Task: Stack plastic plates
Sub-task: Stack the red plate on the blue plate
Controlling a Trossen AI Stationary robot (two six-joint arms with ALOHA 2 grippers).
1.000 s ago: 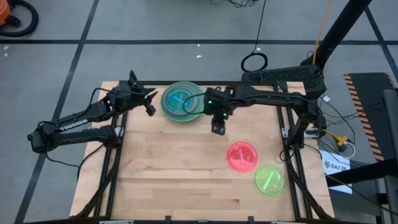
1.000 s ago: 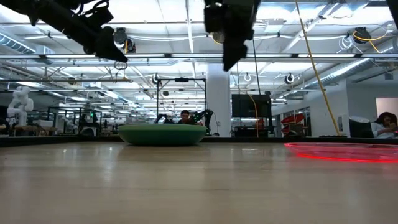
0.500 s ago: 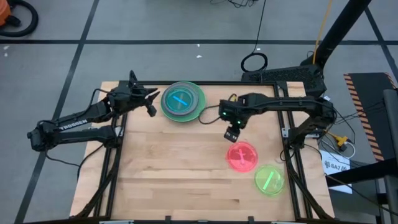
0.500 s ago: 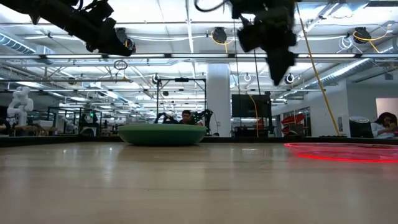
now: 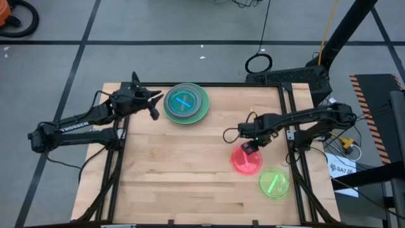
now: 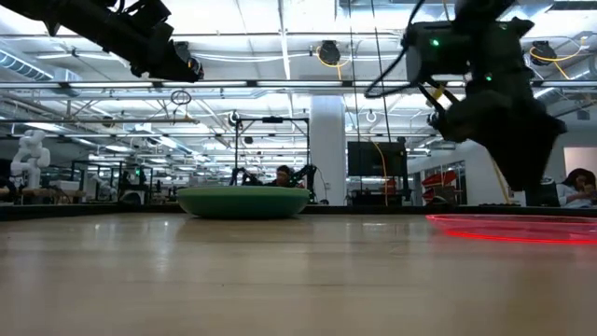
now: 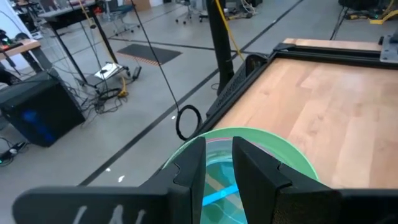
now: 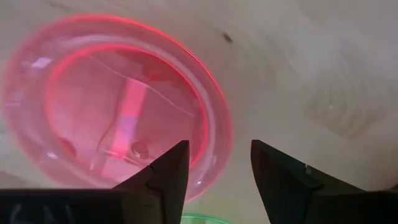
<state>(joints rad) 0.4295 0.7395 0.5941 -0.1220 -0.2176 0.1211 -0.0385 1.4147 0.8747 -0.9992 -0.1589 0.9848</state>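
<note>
Wooden counter (image 5: 183, 171) carries a plate stack (image 5: 186, 103) at its far edge; the right gripper (image 5: 248, 147), fingers apart, hovers over the pink plate (image 5: 245, 159) beside the lime plate (image 5: 274, 183). Left gripper (image 5: 154, 113) waits near the stack, fingers slightly apart, empty.

Stack (image 5: 185, 103): lower plates visible around teal plate (image 5: 183, 101).

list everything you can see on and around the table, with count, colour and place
stack of plates: one stack, green at the bottom with a teal plate on top, far edge of the table, left of centre
pink plate: one, see-through pink, right side of the table
lime plate: one, see-through lime, near right, beside the pink plate
table: one, light wood
cable loop: one, black, on the floor beyond the table
left hand: dark, raised beside the stack, empty
right hand: dark, open, over the pink plate's far rim
</note>
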